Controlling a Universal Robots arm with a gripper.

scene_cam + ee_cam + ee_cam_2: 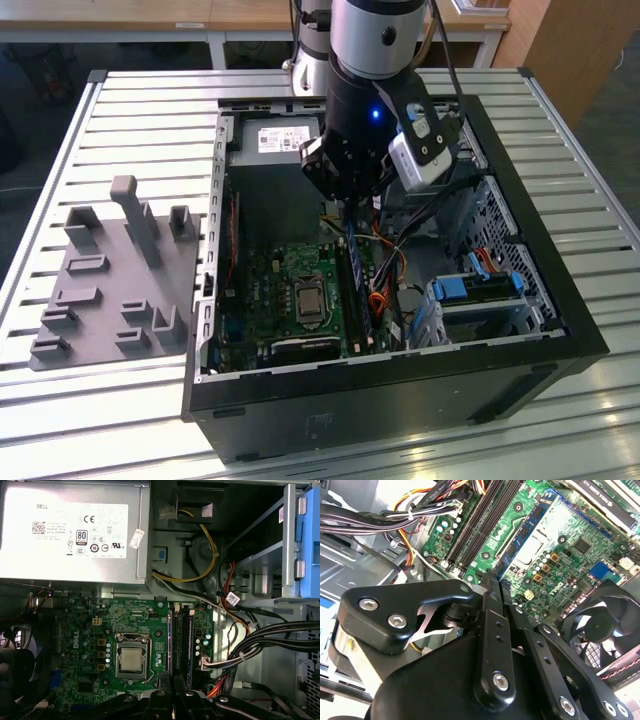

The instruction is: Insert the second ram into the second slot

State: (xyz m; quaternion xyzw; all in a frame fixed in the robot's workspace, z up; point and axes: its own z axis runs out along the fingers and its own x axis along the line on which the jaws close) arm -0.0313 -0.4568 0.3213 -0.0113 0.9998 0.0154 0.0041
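Case [380,400] lying open on the slatted table [120,420], black wall nearest me. A grey holder plate [110,290] sits beside it, toward the table's edge on the exterior view's left. Past that wall, the green motherboard [265,300], with its processor socket [305,300] uncovered. Just beside the socket run the memory slots [182,640], and a thin dark-blue edge stands along the slot nearest the socket. I take that for the second ram [170,642], still held in the gripper above the slots. Over one end of that line hangs the tool [489,580], fingers drawn together on the end of the ram. By my reckoning the placing is still to be done. At the case's far wall, the power supply [275,140].
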